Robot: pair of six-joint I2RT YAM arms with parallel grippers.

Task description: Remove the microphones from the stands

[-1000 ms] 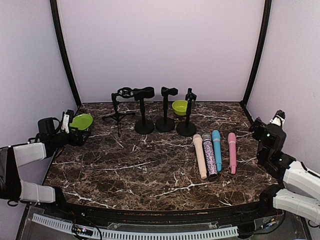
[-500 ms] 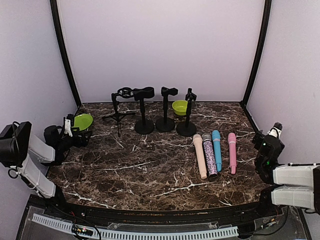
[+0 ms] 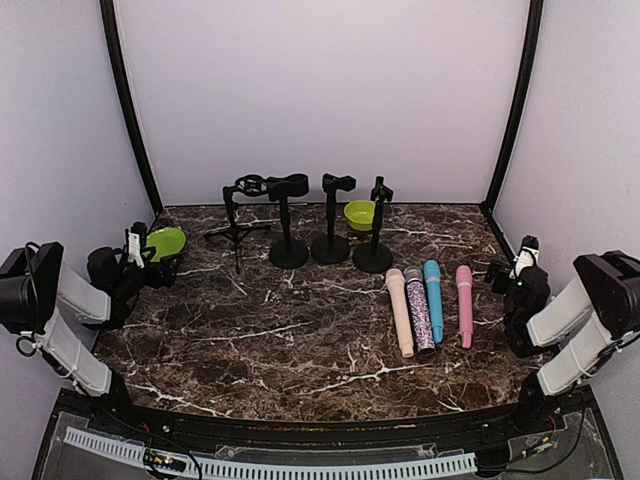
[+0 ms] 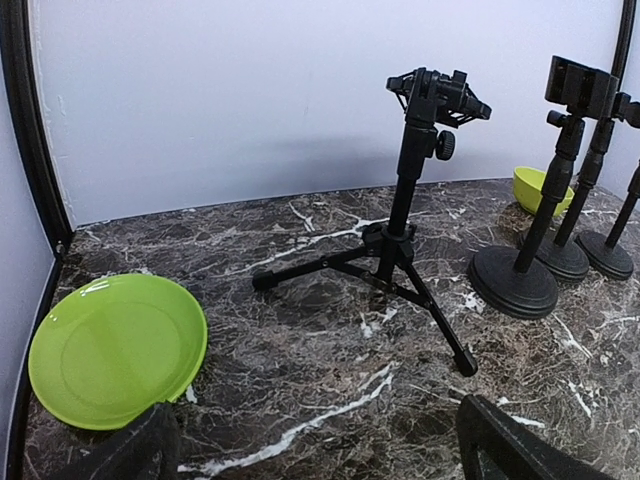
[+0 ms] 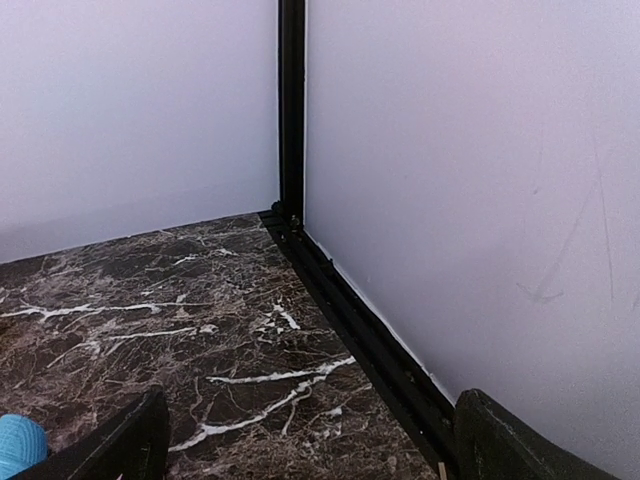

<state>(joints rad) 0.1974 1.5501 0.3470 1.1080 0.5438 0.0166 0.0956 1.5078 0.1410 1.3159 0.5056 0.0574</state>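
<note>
Several microphones lie side by side on the marble table at the right: a beige one [image 3: 400, 312], a glittery silver one [image 3: 420, 310], a blue one [image 3: 433, 298] and a pink one [image 3: 464, 305]. The blue head [image 5: 15, 445] shows at my right wrist view's edge. A tripod stand [image 3: 236, 226] [image 4: 408, 215] and three round-base stands [image 3: 288, 250] [image 3: 330, 245] [image 3: 373, 255] line the back, with no microphone visible in their clips. My left gripper [image 3: 148, 270] [image 4: 320, 465] hangs open near the left edge. My right gripper [image 3: 508, 272] [image 5: 310, 460] is open and empty by the right wall.
A green plate [image 3: 163, 243] [image 4: 115, 350] lies just in front of my left gripper. A green bowl [image 3: 359, 213] [image 4: 540, 188] sits among the round-base stands. Black frame posts [image 5: 291, 110] and a floor rail run along the walls.
Both arms have shifted. The right gripper dropped low and shifted slightly left toward the microphones. The left gripper stayed near the green plate. Both remain open.
</note>
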